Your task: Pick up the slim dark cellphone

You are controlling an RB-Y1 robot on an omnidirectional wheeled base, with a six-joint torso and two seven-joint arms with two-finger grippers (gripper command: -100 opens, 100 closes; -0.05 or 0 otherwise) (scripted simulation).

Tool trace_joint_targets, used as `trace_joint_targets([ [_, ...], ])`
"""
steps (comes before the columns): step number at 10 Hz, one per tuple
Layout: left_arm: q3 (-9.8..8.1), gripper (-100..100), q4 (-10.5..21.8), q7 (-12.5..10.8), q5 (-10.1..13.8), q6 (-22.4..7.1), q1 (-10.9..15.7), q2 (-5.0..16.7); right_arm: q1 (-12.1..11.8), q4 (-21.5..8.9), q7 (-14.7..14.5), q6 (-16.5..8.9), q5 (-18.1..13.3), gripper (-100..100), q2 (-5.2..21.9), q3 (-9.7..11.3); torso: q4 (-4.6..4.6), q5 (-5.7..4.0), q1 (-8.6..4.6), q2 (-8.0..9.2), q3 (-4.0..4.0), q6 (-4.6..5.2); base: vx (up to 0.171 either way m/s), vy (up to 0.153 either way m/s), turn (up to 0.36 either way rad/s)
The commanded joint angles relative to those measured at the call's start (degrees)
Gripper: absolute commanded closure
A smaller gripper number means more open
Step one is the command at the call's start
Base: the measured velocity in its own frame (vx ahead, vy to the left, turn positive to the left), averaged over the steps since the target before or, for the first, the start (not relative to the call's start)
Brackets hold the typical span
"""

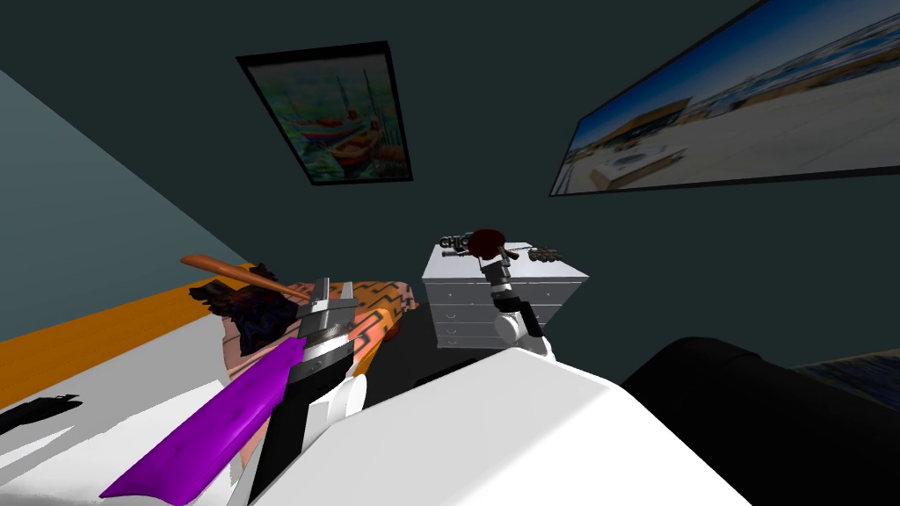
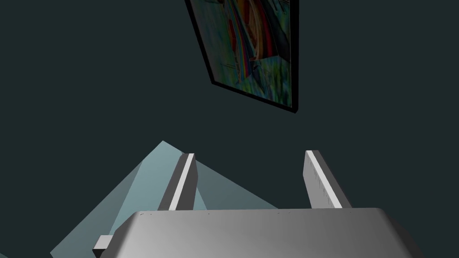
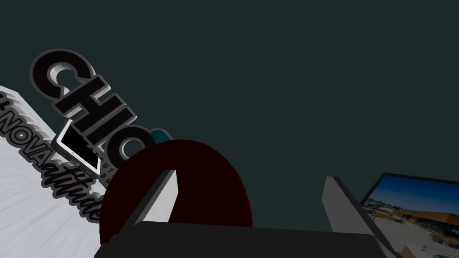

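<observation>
Cellphone [image 3: 77, 151] sits by black letters [image 3: 85, 107] atop white dresser [image 1: 505, 299], ten o'clock from right gripper [image 3: 252, 175], fingers wide, empty; left gripper [image 2: 249, 153] equally open, empty.

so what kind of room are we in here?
Most likely a bedroom: a bed with white sheets, a patterned orange pillow on it, a white chest of drawers beside it, and a framed boat painting hanging above.
</observation>
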State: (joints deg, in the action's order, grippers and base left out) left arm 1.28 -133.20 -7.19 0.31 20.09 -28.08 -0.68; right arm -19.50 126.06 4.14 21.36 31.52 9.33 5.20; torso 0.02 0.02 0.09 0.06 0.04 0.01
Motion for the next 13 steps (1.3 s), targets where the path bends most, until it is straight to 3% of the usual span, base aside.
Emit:
trace_joint_targets([
  [1,0.00,0,0.00,0.00,0.00,0.00,0.00,0.00,1.52,-0.43,1.77,0.16,2.86,-100,0.35,0.69,0.00,0.00,0.00,0.00,0.00,0.00,-0.022,0.050,-0.004],
  [3,0.00,0,0.00,0.00,0.00,0.00,0.00,0.00,1.52,-0.43,1.77,0.16,6.22,-100,0.35,0.69,0.00,0.02,0.09,0.02,0.01,0.00,-0.021,0.036,-0.004],
  [4,0.00,0,0.00,0.00,0.00,0.00,0.00,0.00,3.10,-0.83,3.52,0.19,8.00,-100,0.64,1.29,0.00,0.00,0.01,0.00,0.00,0.00,-0.024,0.042,-0.006],
  [6,0.00,0,0.00,0.00,0.00,0.00,0.00,0.00,3.10,-0.83,3.52,0.19,11.51,-100,0.64,1.29,0.00,0.02,0.07,0.02,0.01,0.00,-0.019,0.032,-0.004],
  [7,0.00,0,0.00,0.00,0.00,0.00,0.00,0.00,4.71,-1.28,5.26,0.22,13.24,-100,0.86,1.91,0.00,0.00,-0.01,-0.01,-0.01,0.00,-0.019,0.041,-0.009],
  [10,0.00,0,0.00,0.00,0.00,0.00,0.00,0.00,4.71,-1.28,5.26,0.22,17.68,-100,0.86,1.91,-0.01,0.00,-0.01,-0.02,-0.01,0.00,-0.011,0.021,-0.004],
  [11,0.00,0,0.00,0.00,0.00,0.00,0.00,0.00,6.35,-1.77,6.97,0.23,19.78,-100,1.01,2.54,-0.01,-0.02,-0.08,-0.05,-0.03,0.00,-0.009,0.029,-0.013],
  [13,0.00,0,0.00,0.00,0.00,0.00,0.00,0.00,6.35,-1.77,6.97,0.23,23.20,-100,1.01,2.54,-0.01,0.01,0.04,-0.03,-0.02,0.00,-0.013,0.031,-0.007],
])
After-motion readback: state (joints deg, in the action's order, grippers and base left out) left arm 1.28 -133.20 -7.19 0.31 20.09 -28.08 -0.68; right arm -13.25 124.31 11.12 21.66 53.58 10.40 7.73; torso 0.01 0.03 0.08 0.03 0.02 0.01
